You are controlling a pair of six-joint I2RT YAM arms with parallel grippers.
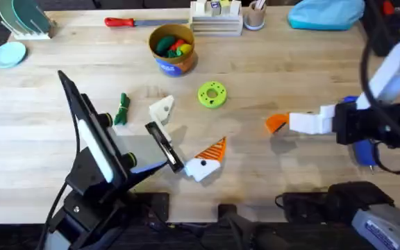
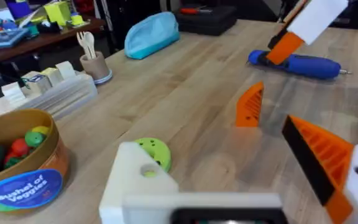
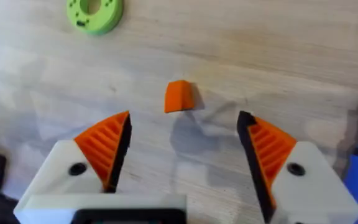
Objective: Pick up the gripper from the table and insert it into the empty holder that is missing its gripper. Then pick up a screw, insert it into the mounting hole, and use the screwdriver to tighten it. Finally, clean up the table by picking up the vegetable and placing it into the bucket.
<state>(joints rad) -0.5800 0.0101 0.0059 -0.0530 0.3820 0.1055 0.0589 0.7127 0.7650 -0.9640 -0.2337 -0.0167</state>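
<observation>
Starting at the left of the bench [image 1: 269,62], we see the vegetable [image 1: 121,109], dark green and knobbly, lying on the wood just beside the left arm's wrist. The left gripper [image 1: 184,134] hovers next to it with its fingers spread wide apart and nothing between them. One finger is the holder [image 1: 162,107], a plain cream-white block with no wedge on it, and the other carries an orange ribbed pad [image 1: 214,148]. Behind them, toward the far edge, stands the bucket [image 1: 173,48], upright and with coloured toy produce inside. Right of the holder lies a lime-green disc [image 1: 212,94], flat on the wood. Farther right we find the gripper [image 3: 179,96], a small orange wedge resting on the bench, well apart from the disc. The right gripper [image 3: 185,118] is stretched toward it, fingers open. From its wrist camera the wedge sits just ahead of the gap between the two orange pads, touching neither. At the far right, the blue screwdriver [image 2: 297,64] lies on its side behind the right gripper, partly covered by the right arm from above.
</observation>
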